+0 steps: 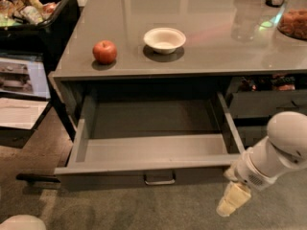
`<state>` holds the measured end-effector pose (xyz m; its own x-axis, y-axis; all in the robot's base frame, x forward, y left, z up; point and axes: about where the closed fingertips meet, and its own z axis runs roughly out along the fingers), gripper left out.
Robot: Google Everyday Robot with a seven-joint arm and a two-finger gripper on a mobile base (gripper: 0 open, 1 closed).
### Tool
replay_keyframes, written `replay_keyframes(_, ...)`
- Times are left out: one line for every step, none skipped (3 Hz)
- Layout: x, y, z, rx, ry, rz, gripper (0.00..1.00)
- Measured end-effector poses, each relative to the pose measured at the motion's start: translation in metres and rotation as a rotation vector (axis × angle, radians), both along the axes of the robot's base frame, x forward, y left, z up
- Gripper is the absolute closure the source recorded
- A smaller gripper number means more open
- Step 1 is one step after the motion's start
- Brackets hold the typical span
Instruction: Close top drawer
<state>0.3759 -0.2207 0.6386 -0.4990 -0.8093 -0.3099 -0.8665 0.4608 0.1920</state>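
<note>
one top drawer [153, 150], fingers [233, 200] just beside

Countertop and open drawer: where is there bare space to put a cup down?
Bare countertop lies right of the bowl along the front edge, and behind the apple. The top drawer looks empty inside. The far right corner is crowded. The gripper hangs off the drawer's front right corner.

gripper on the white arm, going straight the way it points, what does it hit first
The cream-tipped gripper, off the right front corner of the open dark-grey metal top drawer, points down-left; probably the greenish carpet floor first, though depth is unclear.
</note>
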Motion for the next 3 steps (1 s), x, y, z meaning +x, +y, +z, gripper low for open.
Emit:
replay_keyframes(0.023, 0.0, -0.008, -0.013, -0.02, 0.0, 0.0)
replay_keyframes(0.07, 0.013, -0.021, -0.012, -0.048, 0.028, 0.0)
replay_keyframes(0.118, 0.034, -0.031, 0.014, -0.093, 0.061, 0.0)
